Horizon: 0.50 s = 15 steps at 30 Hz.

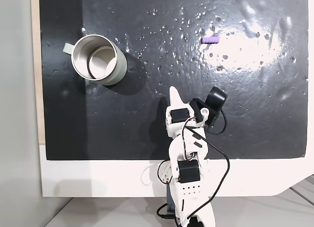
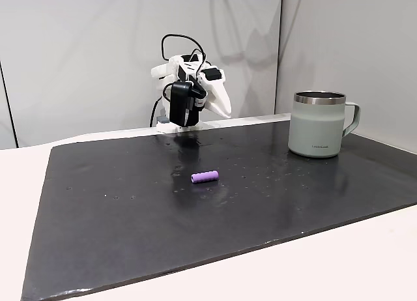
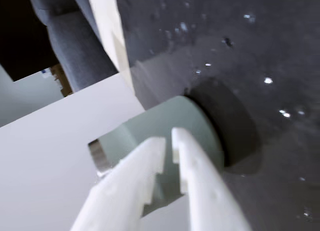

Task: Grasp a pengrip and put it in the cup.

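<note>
While folded back near the base, gripper [image 3: 168,137] with fingers pressed nearly together, pinching nothing. Pengrip [image 1: 210,40] lying flat on the black mat [image 1: 245,124], well apart from the gripper and toward the upper right in a fixed view [image 2: 204,176]; cup [image 1: 96,59] upright at the upper left there, well apart from the pengrip, apparently empty, also seen past the fingertips in the wrist view [image 3: 200,126].

Step in hand, by judgement: reaching for the pengrip. Best done by spreading the fingers first, swinging away from the cup toward the pengrip, lining the fingers across its short width, then lowering until almost touching the mat before closing. Small and round, so likely to roll or slip if nudged sideways.

Nothing between gripper and pengrip; only glossy specks and glare on the mat, possibly hiding the tube's edges. Loose black cable [image 1: 222,163] looping beside the arm, worth keeping free of the swing.
</note>
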Each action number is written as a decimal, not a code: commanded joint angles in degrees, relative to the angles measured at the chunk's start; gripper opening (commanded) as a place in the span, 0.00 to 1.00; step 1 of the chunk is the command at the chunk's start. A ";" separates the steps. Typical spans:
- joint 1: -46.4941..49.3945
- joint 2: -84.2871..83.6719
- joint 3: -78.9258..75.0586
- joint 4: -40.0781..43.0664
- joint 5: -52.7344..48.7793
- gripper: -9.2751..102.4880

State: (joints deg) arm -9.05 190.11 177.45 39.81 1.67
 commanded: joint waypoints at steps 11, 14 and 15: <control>-1.32 -27.33 -36.74 13.10 -1.14 0.08; 0.97 -34.54 -44.03 15.82 -2.37 0.09; 1.93 -37.44 -46.32 16.61 -2.81 0.09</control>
State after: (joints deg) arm -9.67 158.82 140.45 54.76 0.97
